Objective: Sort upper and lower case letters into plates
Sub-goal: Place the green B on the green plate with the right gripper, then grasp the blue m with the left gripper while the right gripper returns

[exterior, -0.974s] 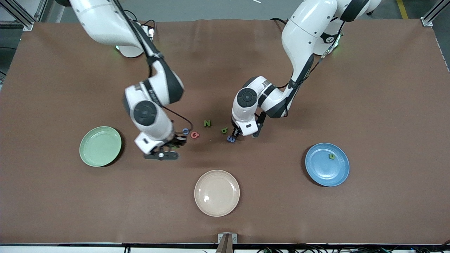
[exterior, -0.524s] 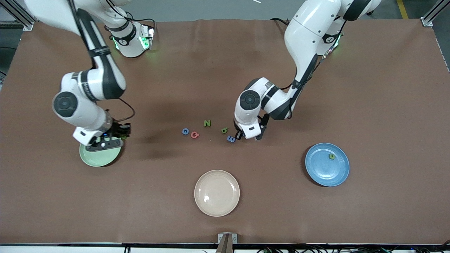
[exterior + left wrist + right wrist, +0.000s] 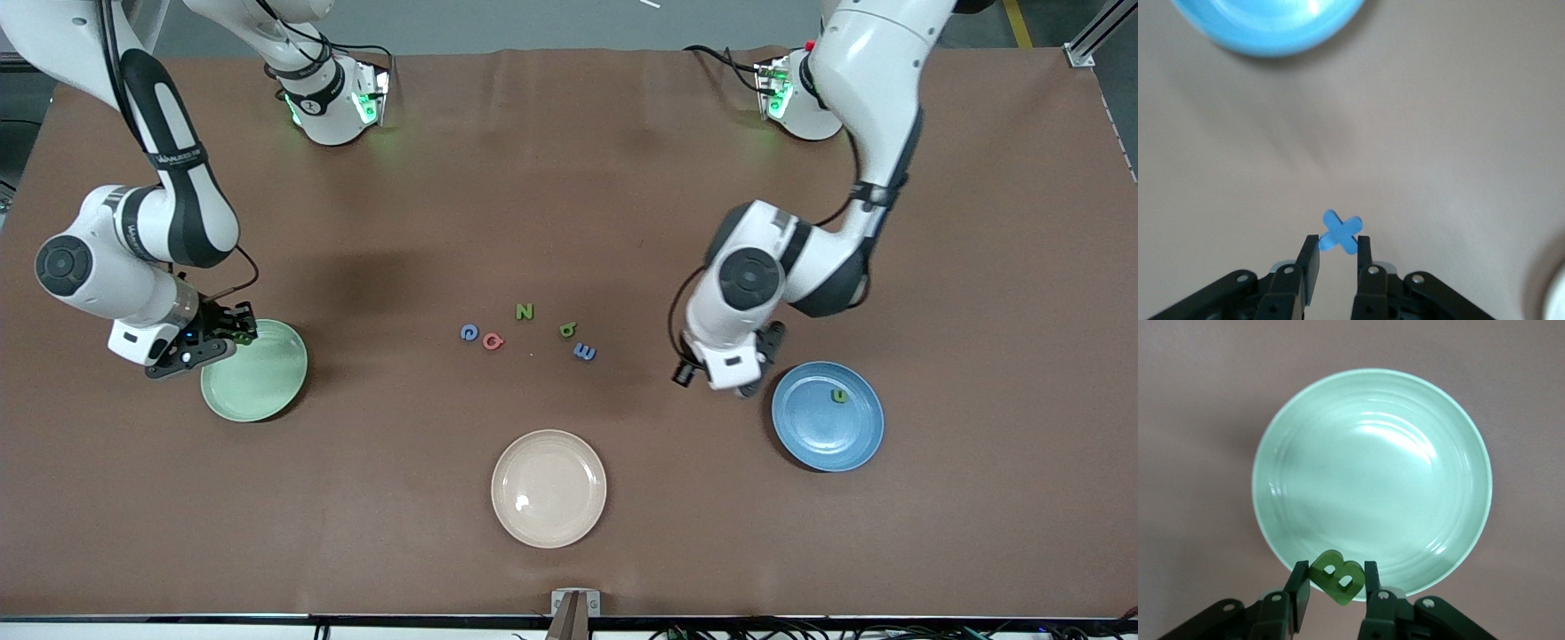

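Note:
My right gripper (image 3: 1335, 577) is shut on a green capital B (image 3: 1337, 577) and hangs over the rim of the mint green plate (image 3: 1371, 480), at that plate's edge (image 3: 267, 378) in the front view. My left gripper (image 3: 1336, 243) is shut on a small blue x (image 3: 1341, 232) above bare table, just short of the blue plate (image 3: 1271, 27). A green u (image 3: 838, 396) lies in the blue plate (image 3: 822, 436). Mid-table lie a blue c (image 3: 468, 332), a pink G (image 3: 492, 340), a green N (image 3: 524, 311), a small green letter (image 3: 567, 330) and a blue m (image 3: 584, 352).
A cream-beige plate (image 3: 548, 488) sits nearer the front camera than the loose letters. The right arm's wrist (image 3: 116, 267) stands over the table by the mint plate, and the left arm's wrist (image 3: 751, 284) hangs beside the blue plate.
My right gripper carried the green B from the middle letters to the mint plate. My left gripper shut on the blue x and swung from the letters toward the blue plate.

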`<move>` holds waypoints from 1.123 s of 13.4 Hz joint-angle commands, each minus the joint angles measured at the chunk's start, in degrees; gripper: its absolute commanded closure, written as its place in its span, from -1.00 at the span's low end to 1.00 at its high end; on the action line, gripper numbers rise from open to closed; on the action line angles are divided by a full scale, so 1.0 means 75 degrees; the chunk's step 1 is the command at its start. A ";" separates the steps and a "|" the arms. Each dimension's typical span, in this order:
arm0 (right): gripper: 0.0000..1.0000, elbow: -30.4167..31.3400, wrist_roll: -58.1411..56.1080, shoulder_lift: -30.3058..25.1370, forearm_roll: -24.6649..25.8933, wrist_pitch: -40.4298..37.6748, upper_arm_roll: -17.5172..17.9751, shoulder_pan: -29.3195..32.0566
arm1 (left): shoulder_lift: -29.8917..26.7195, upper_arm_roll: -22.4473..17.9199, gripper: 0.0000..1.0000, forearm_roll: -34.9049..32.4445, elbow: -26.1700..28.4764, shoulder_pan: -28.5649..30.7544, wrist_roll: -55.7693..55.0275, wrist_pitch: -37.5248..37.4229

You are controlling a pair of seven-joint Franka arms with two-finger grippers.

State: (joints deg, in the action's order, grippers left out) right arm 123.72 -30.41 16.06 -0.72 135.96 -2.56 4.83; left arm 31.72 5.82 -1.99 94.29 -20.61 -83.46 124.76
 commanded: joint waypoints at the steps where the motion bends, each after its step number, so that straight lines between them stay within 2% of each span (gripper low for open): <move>1: 0.87 0.0506 -0.0316 0.0049 -0.0115 0.0572 0.0189 0.0083 | -0.0141 0.0068 1.00 -0.0133 0.0155 0.0823 0.1290 -0.0194; 5: 0.86 0.0660 -0.0386 0.0353 -0.0431 0.1019 0.0224 -0.0011 | 0.0141 0.0056 0.92 -0.0133 0.0166 0.1879 0.2840 -0.0170; 6: 0.86 0.0649 -0.0514 0.0447 -0.0443 0.1101 0.0224 -0.0011 | 0.0257 0.0056 0.73 -0.0133 0.0166 0.1962 0.3017 -0.0124; 7: 0.86 0.0637 -0.0597 0.0529 -0.0455 0.1206 0.0224 -0.0011 | 0.0421 0.0045 0.43 -0.0145 0.0155 0.2055 0.3181 -0.0100; 9: 0.86 0.0625 -0.0656 0.0681 -0.0560 0.1371 0.0224 -0.0011 | 0.0621 -0.0002 -0.58 -0.0610 0.0143 0.2150 0.3253 -0.0007; 10: 0.86 0.0625 -0.0668 0.0740 -0.0572 0.1441 0.0224 -0.0011 | 0.0622 -0.0002 -1.00 -0.0834 0.0154 0.2173 0.3218 0.0075; 13: 0.82 0.0602 -0.0668 0.0823 -0.0584 0.1489 0.0224 0.0001 | 0.0481 0.0103 -1.00 -0.0766 0.0143 0.1952 0.3042 0.0041; 15: 0.82 0.0590 -0.0668 0.0893 -0.0584 0.1559 0.0224 0.0001 | 0.0446 0.0348 -1.00 -0.0777 0.0143 0.1520 0.2261 0.0006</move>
State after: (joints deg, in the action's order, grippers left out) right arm 127.62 -33.71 22.77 -3.32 146.61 -1.15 4.63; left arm 36.17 7.32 -6.87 94.98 -6.03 -61.55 125.26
